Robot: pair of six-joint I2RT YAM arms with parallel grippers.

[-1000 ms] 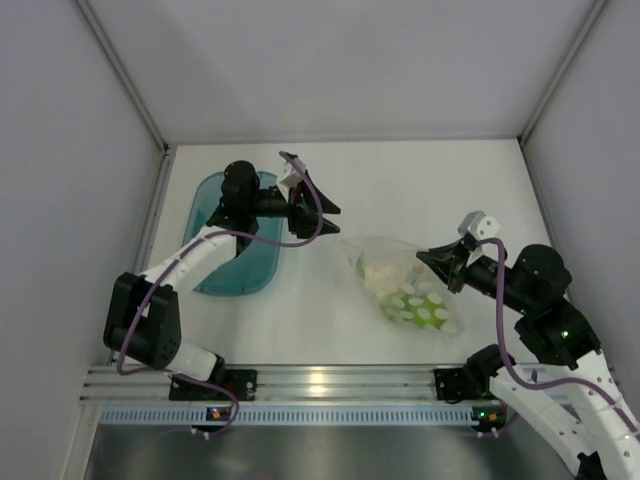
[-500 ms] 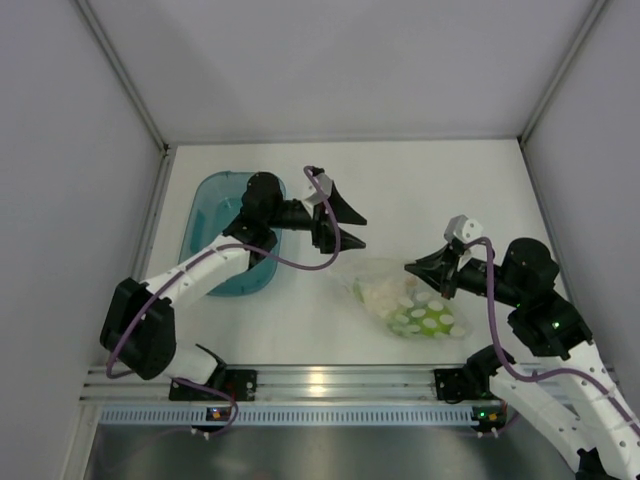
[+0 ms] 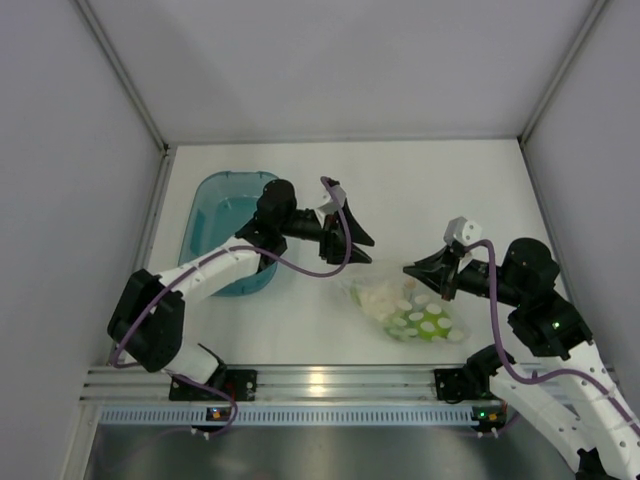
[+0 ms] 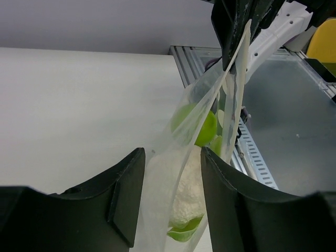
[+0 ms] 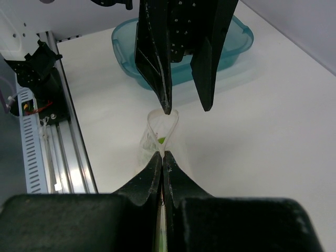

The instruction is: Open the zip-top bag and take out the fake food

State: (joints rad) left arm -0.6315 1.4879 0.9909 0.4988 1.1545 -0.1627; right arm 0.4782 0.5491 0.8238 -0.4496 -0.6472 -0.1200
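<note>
Right pincer (image 5: 161,157): closed tight on one lip of the bag (image 3: 405,305), holding that edge up off the bench (image 3: 450,190).
Left pincer (image 4: 172,152): jaws about half apart, astride the bag's other lip. The film runs between the fingers, with one fingertip (image 5: 164,94) at the rim, and no pinch is visible.
Bag: right of the tub (image 3: 215,215), nearer the arm bases and well apart from it. Its bottom is on the bench, and its mouth is raised between the two pincers, parted into a narrow loop.
Food (image 3: 400,310): all inside the bag, so also right of the tub. The leafy lump (image 4: 186,197) lies at the end toward the tub, with the lime ball (image 4: 197,126) beyond it. More green shows under the dotted film, but I cannot tell whether it is striped.
Tub: teal, on the bench, with the left arm reaching over its right edge.
</note>
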